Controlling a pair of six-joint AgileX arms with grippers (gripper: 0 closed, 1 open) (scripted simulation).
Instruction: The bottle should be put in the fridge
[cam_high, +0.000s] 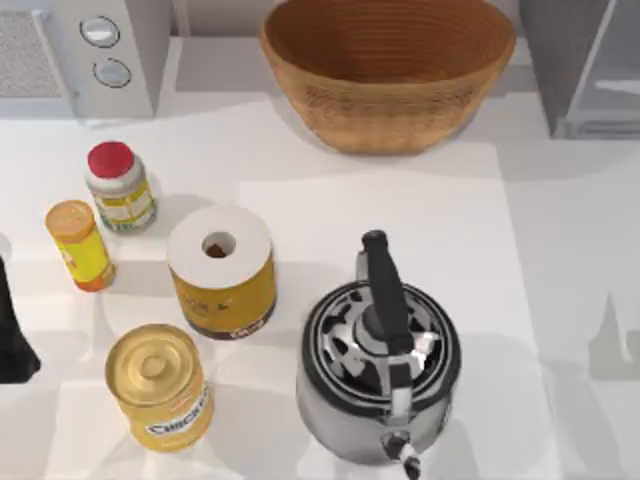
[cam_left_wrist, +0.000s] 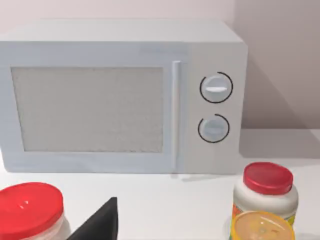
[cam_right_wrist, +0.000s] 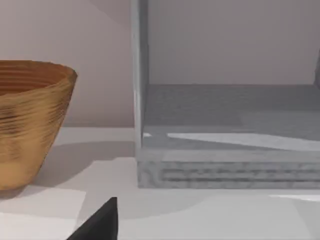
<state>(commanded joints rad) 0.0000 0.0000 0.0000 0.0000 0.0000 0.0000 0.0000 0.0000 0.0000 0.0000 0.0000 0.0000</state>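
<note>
Two bottles stand at the table's left: a white one with a red cap (cam_high: 118, 187) (cam_left_wrist: 267, 190) and a slimmer orange one (cam_high: 80, 245) (cam_left_wrist: 260, 227) just in front of it. The grey fridge (cam_high: 590, 70) is at the back right, partly in view, and its hollow grey inside (cam_right_wrist: 225, 135) shows in the right wrist view. My left gripper (cam_high: 10, 335) is at the left edge, a little in front of the orange bottle and apart from it. One dark finger (cam_left_wrist: 100, 225) shows in the left wrist view. A dark finger (cam_right_wrist: 100, 222) of my right gripper points towards the fridge.
A white microwave with two knobs (cam_high: 100, 50) stands at the back left, and a wicker basket (cam_high: 388, 70) at the back middle. A yellow can with a white lid (cam_high: 220, 270), a gold-lidded can (cam_high: 160, 385) and a metal kettle (cam_high: 380, 360) fill the front. Another red cap (cam_left_wrist: 27, 212) shows in the left wrist view.
</note>
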